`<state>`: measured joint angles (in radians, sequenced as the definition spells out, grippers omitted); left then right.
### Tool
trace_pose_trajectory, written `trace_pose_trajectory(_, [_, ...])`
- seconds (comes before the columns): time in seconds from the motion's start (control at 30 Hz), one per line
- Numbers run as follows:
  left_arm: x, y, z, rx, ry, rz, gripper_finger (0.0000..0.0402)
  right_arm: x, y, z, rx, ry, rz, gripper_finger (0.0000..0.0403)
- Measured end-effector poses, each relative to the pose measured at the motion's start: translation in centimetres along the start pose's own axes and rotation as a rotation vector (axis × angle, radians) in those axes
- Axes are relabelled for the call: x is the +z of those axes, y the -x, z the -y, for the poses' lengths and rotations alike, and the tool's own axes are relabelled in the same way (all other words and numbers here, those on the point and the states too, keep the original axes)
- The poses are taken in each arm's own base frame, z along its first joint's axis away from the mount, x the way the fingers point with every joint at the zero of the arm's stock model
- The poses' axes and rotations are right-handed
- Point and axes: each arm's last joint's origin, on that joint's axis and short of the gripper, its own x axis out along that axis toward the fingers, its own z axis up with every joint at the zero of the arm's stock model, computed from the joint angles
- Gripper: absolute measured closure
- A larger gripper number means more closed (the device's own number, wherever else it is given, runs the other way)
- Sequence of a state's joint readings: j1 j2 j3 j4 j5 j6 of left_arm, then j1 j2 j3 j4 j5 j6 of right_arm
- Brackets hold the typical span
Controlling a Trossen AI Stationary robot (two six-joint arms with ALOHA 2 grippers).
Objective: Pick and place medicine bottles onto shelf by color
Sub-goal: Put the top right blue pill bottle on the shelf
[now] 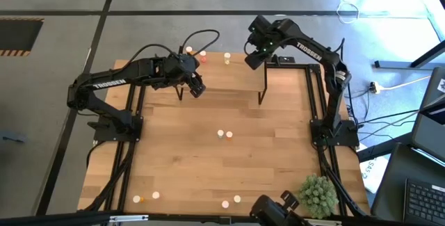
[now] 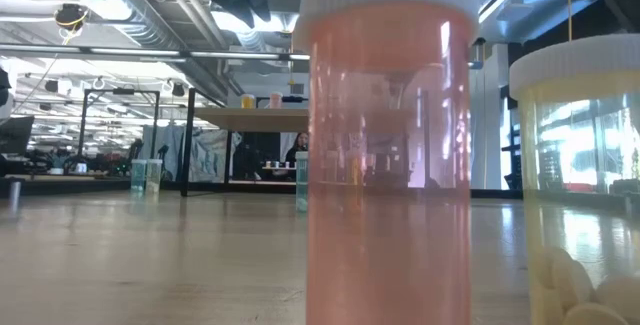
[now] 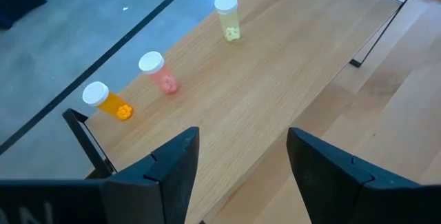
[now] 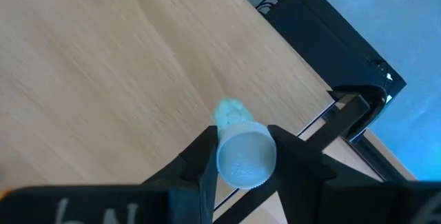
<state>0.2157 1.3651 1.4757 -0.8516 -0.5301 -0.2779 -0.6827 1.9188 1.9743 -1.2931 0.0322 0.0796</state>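
Right pincer clamps green bottle near shelf edge

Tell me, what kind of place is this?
Probably a robotics lab or open workshop: a wooden table with two mounted arms, exposed ceiling ducts, and cables trailing across a concrete floor.
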Motion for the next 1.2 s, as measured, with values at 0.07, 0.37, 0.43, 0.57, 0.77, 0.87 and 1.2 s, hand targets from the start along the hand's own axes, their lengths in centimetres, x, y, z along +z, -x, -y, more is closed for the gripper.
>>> trace_pose_trajectory(0.07, [0.0,0.0,0.0,0.0,0.0,0.0,0.0187,-0.01,-0.1,0.0,0.0,0.007,-0.005,0.0286])
trace_pose_trajectory(0.37, [0.0,0.0,0.0,0.0,0.0,0.0,0.0187,0.14,-0.26,-0.02,0.0,0.011,0.002,0.0286])
trace_pose_trajectory(0.43, [0.0,0.0,0.0,0.0,0.0,0.0,0.0187,0.19,-0.32,-0.02,0.0,0.011,0.005,0.0286])
trace_pose_trajectory(0.57, [0.01,0.01,0.0,0.0,0.001,0.0,0.0187,0.25,-0.32,-0.03,0.0,0.01,0.011,0.0286])
trace_pose_trajectory(0.77, [0.01,0.01,0.0,0.0,0.001,0.0,0.0187,0.25,-0.32,-0.03,0.0,0.008,0.011,0.0286])
trace_pose_trajectory(0.87, [0.0,0.0,0.0,0.0,0.001,0.0,0.0187,0.24,-0.32,-0.03,0.0,0.009,0.011,0.0286])
trace_pose_trajectory(1.2, [0.01,0.01,0.0,0.0,0.001,0.0,0.0187,0.44,-1.07,-0.08,-0.001,0.038,-0.004,0.0286])
